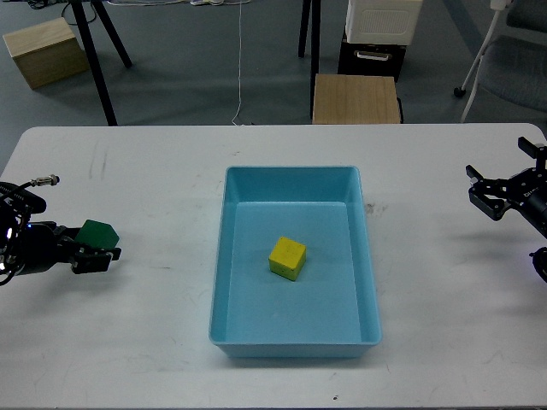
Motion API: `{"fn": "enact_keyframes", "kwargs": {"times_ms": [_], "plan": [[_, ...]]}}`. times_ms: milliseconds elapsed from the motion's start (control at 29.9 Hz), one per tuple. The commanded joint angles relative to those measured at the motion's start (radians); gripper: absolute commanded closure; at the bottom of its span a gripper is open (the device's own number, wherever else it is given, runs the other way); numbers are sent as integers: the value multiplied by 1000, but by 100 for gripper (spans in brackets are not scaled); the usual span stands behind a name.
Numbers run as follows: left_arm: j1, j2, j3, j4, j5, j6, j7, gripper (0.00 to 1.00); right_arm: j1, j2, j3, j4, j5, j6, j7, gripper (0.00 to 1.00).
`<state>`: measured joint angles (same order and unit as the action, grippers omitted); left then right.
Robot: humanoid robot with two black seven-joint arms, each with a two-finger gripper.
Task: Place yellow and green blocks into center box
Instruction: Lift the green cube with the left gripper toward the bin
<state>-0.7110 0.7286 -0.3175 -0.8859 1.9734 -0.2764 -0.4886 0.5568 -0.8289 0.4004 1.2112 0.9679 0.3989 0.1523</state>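
The yellow block (288, 258) lies inside the light blue box (291, 171) at the table's middle. The green block (98, 231) sits on the white table at the left. My left gripper (92, 245) is open right at the green block: one finger (96, 260) shows along the block's near side, and the other is hidden behind the block. My right gripper (489, 190) is open and empty above the table's right edge, far from both blocks.
The white table (171, 342) carries only the box and the green block. Beyond its far edge stand a wooden stool (356, 98), black stand legs (98, 64), a wooden crate (44, 49) and a chair (513, 60) at the right.
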Motion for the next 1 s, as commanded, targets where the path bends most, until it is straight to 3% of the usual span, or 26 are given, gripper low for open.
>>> {"fn": "enact_keyframes", "kwargs": {"times_ms": [0, 200, 301, 601, 802, 969], "plan": [[-4, -3, 0, 4, -1, -1, 0, 0, 0, -1, -2, 8, 0, 0, 6, 1], [-13, -5, -2, 21, 1, -12, 0, 1, 0, -1, -2, 8, 0, 0, 6, 1], [-21, -24, 0, 39, 1, -12, 0, 9, 0, -1, 0, 8, 0, 3, 6, 1], [-21, -46, 0, 71, 2, -12, 0, 18, 0, -6, -2, 8, 0, 3, 6, 1], [-22, -47, 0, 73, 42, -6, 0, 43, 0, -6, -2, 8, 0, 3, 6, 1], [-39, -43, -2, 71, 50, -10, 0, 44, 0, -6, -2, 14, 0, 3, 6, 1]]}}
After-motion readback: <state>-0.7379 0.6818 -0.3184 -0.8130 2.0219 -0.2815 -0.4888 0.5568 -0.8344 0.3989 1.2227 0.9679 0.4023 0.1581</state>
